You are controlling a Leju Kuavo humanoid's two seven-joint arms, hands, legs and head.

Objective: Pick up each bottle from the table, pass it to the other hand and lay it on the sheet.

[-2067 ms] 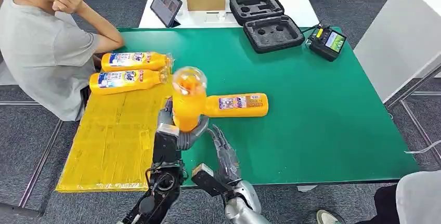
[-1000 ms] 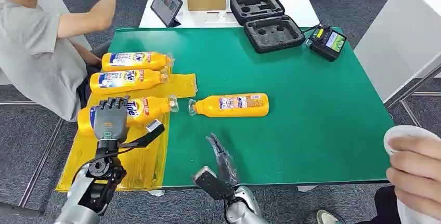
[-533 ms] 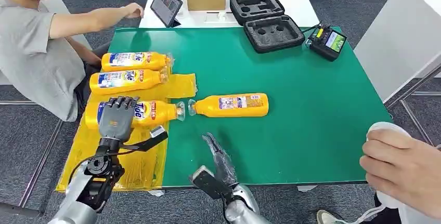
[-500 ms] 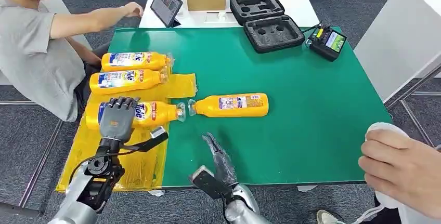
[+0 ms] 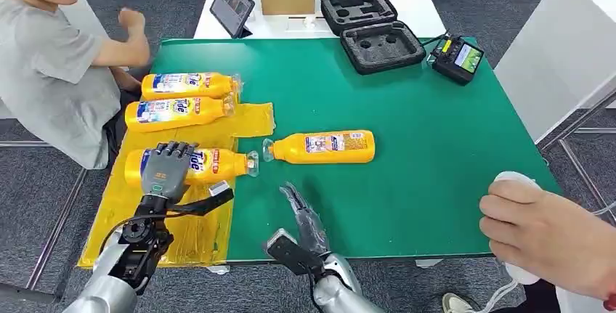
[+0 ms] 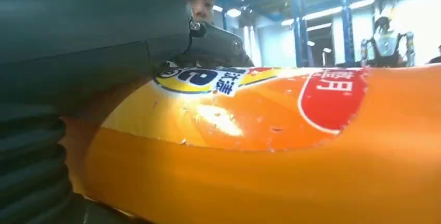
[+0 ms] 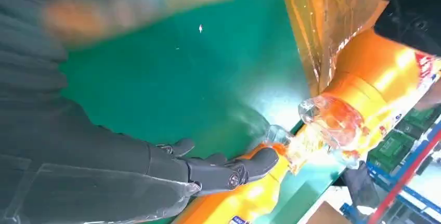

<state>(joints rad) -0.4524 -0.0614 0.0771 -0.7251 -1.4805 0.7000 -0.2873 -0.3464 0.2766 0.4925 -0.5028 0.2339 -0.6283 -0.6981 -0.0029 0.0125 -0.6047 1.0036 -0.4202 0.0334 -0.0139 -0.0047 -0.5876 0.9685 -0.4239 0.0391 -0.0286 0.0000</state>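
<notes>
Fingers (image 5: 171, 155) of the left hand (image 5: 165, 170) drape over the third bottle (image 5: 190, 165), which is over the yellow sheet (image 5: 156, 226) with its cap just past the sheet's edge; whether they grip or merely rest on it I cannot tell. The right hand (image 5: 305, 222) hovers with fingers apart and nothing in them, near the last bottle (image 5: 323, 147) on the green table (image 5: 436, 139).

Risk, as I judge it: round and smooth, the bottle could roll off the sheet if released carelessly. It is orange plastic with a clear cap and printed label.
</notes>
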